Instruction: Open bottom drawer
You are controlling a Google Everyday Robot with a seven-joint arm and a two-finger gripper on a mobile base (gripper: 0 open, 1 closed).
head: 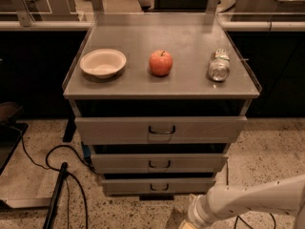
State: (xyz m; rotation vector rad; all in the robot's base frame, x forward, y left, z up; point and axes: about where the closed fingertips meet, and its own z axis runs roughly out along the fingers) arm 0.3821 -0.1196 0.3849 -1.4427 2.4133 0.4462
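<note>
The bottom drawer (125, 186) looks shut at the cabinet's foot. The gripper (188, 222) is low, just right of it, at the view's bottom edge; whether it is apart or together I cannot tell. It could miss the small loop handle (159, 187) or catch the middle drawer (119, 163)

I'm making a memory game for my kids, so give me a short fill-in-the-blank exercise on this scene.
Between the bowl and the can lies an ____.
The can lies on its ____.
The cabinet has ____ drawers; the claw is low beside the bottom drawer.
Missing: apple; side; three.
</note>
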